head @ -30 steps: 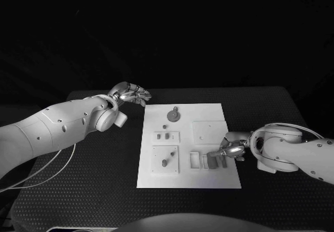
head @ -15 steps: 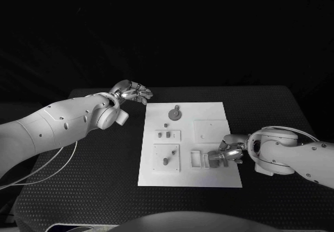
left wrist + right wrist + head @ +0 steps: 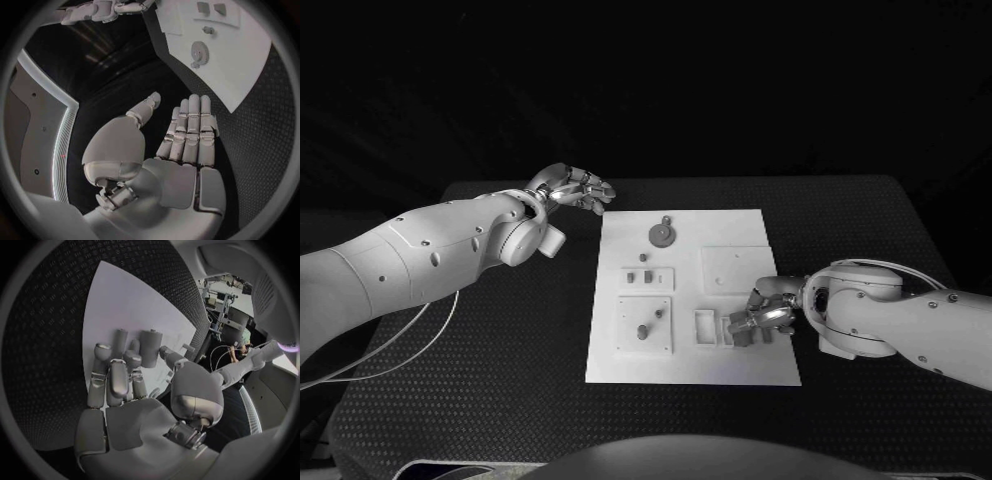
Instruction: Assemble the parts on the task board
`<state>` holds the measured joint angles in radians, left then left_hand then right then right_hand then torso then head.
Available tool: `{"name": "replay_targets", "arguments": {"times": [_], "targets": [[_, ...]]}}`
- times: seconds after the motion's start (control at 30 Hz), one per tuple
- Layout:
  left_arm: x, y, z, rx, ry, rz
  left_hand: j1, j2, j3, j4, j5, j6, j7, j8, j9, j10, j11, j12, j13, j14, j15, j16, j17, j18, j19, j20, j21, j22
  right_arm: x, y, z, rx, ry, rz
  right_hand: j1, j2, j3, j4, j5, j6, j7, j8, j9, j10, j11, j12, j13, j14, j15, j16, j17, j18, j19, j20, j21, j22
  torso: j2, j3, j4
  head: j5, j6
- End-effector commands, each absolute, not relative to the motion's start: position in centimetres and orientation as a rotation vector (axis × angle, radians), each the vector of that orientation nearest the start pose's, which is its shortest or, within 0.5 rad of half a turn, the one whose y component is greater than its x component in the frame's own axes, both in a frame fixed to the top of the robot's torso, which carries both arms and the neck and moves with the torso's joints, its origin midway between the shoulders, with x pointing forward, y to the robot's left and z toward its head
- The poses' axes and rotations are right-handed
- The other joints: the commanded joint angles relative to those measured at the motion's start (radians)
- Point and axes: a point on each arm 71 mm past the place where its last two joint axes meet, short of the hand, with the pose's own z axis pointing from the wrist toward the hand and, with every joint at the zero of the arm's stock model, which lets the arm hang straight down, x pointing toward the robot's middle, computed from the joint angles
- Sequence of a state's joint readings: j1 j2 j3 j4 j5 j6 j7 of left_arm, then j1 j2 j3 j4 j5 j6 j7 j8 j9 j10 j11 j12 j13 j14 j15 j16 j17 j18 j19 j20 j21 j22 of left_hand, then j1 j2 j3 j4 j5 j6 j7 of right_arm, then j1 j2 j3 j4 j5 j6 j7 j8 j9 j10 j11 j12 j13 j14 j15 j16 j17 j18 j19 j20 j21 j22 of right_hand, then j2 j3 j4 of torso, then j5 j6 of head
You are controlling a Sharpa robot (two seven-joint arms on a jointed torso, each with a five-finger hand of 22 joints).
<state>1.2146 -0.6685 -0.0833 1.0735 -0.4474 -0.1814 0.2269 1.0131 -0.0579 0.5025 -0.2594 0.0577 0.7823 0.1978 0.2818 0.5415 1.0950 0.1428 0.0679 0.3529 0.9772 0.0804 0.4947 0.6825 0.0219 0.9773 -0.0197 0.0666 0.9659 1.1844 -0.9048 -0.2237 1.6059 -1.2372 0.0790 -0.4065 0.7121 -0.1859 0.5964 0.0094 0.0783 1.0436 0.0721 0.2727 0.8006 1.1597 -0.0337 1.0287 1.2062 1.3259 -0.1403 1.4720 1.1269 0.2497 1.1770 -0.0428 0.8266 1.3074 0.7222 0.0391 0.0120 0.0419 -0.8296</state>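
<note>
The white task board (image 3: 733, 370) lies in the middle of the black table. On it are a grey gear piece (image 3: 662, 236), small pegs (image 3: 643, 277) and upright grey blocks (image 3: 733, 334) near a slot. My right hand (image 3: 766, 314) is on the board's near right part, fingers curled over the blocks. In the right wrist view a grey block (image 3: 150, 346) stands between a finger and the thumb (image 3: 170, 356), and a second block (image 3: 119, 336) stands beyond the fingertips. My left hand (image 3: 571, 188) hovers off the board's far left corner, holding nothing, fingers (image 3: 190, 125) straight.
The left wrist view takes in the board (image 3: 244, 75) with its gear piece (image 3: 199, 50) ahead of the palm. Bare black table surrounds the board on every side. A thin cable (image 3: 387, 350) hangs by my left arm.
My right hand has moved slightly left over the grey blocks, which stayed in place. The left hand has hardly moved.
</note>
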Motion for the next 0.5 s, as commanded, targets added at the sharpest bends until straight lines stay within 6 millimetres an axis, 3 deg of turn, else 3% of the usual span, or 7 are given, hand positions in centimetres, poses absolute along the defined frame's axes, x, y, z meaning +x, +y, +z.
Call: {"name": "replay_targets", "arguments": {"times": [0.03, 0.1, 0.2, 0.27, 0.4, 0.5], "targets": [[55.56, 24.61, -21.53, -0.745, 1.672, -1.143, -0.013, 0.000, -0.006, -0.001, 0.000, 0.001, 0.006, 0.002, 0.000, 0.000, -0.002, 0.003, 0.001, 0.003, 0.000, -0.007, 0.002, 0.006, 0.000, 0.001, 0.003, -0.001, 41.97, -22.47, -28.95, -0.081, 2.397, 0.354, -0.007, -0.002, 0.002, -0.008, 0.001, -0.012, 0.003, -0.015, -0.006, -0.008, -0.002, 0.002, -0.002, -0.008, -0.001, -0.005, -0.003, 0.012, -0.007, -0.002, -0.002, 0.019, 0.000, -0.0001, 0.0010, 0.000, -0.003], [55.55, 24.64, -21.53, -0.746, 1.672, -1.142, -0.013, 0.000, -0.006, -0.001, 0.000, 0.001, 0.006, 0.002, 0.000, 0.000, -0.002, 0.003, 0.001, 0.003, 0.000, -0.007, 0.002, 0.006, 0.000, 0.001, 0.003, -0.001, 41.99, -22.40, -28.96, -0.083, 2.393, 0.351, -0.003, 0.006, 0.006, -0.029, -0.001, -0.011, 0.003, -0.016, -0.006, -0.010, -0.001, 0.003, -0.002, -0.009, 0.000, -0.006, -0.002, 0.012, -0.007, -0.001, -0.002, 0.020, 0.000, -0.0003, 0.0008, 0.000, -0.005], [55.56, 24.64, -21.52, -0.746, 1.672, -1.142, -0.014, 0.000, -0.006, -0.001, 0.000, 0.001, 0.006, 0.002, 0.000, 0.000, -0.002, 0.003, 0.001, 0.003, 0.001, -0.007, 0.002, 0.006, 0.000, 0.001, 0.003, -0.001, 42.02, -22.40, -28.92, -0.079, 2.382, 0.352, -0.001, 0.034, 0.007, -0.081, -0.001, -0.007, 0.004, -0.019, -0.003, -0.011, -0.001, 0.005, -0.003, -0.008, 0.001, -0.006, 0.000, 0.012, -0.008, 0.002, -0.001, 0.021, 0.000, -0.0007, -0.0002, 0.001, -0.005], [55.55, 24.63, -21.52, -0.746, 1.672, -1.142, -0.014, 0.000, -0.007, 0.000, 0.000, 0.001, 0.006, 0.002, 0.000, 0.000, -0.002, 0.003, 0.001, 0.003, 0.001, -0.007, 0.002, 0.006, 0.000, 0.001, 0.003, -0.001, 42.02, -22.43, -28.85, -0.070, 2.374, 0.362, 0.007, 0.075, 0.011, -0.136, -0.001, 0.001, 0.003, -0.019, 0.000, -0.009, -0.003, 0.007, -0.005, -0.007, 0.000, -0.007, 0.001, 0.012, -0.007, 0.003, 0.000, 0.021, -0.001, -0.0011, 0.0000, 0.002, -0.005], [55.56, 24.68, -21.52, -0.746, 1.672, -1.141, -0.014, 0.000, -0.007, 0.000, 0.000, 0.001, 0.007, 0.002, 0.000, 0.000, -0.002, 0.003, 0.001, 0.003, 0.001, -0.007, 0.003, 0.006, 0.000, 0.001, 0.003, -0.001, 41.64, -22.12, -28.64, -0.033, 2.373, 0.439, -0.003, 0.123, 0.018, -0.181, 0.000, 0.010, 0.001, -0.020, 0.002, -0.006, -0.004, 0.007, -0.009, -0.005, -0.001, -0.009, 0.002, 0.012, -0.006, 0.006, 0.000, 0.020, -0.001, -0.0001, 0.0002, 0.002, -0.004], [55.57, 24.76, -21.52, -0.747, 1.671, -1.140, -0.014, 0.000, -0.007, 0.000, 0.000, 0.001, 0.007, 0.002, 0.000, 0.000, -0.002, 0.003, 0.001, 0.003, 0.001, -0.008, 0.003, 0.006, 0.000, 0.001, 0.003, -0.001, 41.35, -21.92, -28.42, 0.003, 2.367, 0.480, -0.016, 0.141, 0.021, -0.210, 0.001, 0.015, -0.001, -0.022, 0.003, -0.004, -0.004, 0.007, -0.012, -0.003, -0.002, -0.009, 0.005, 0.012, -0.004, 0.007, 0.000, 0.020, -0.001, 0.0008, -0.0001, 0.004, -0.004]]}}
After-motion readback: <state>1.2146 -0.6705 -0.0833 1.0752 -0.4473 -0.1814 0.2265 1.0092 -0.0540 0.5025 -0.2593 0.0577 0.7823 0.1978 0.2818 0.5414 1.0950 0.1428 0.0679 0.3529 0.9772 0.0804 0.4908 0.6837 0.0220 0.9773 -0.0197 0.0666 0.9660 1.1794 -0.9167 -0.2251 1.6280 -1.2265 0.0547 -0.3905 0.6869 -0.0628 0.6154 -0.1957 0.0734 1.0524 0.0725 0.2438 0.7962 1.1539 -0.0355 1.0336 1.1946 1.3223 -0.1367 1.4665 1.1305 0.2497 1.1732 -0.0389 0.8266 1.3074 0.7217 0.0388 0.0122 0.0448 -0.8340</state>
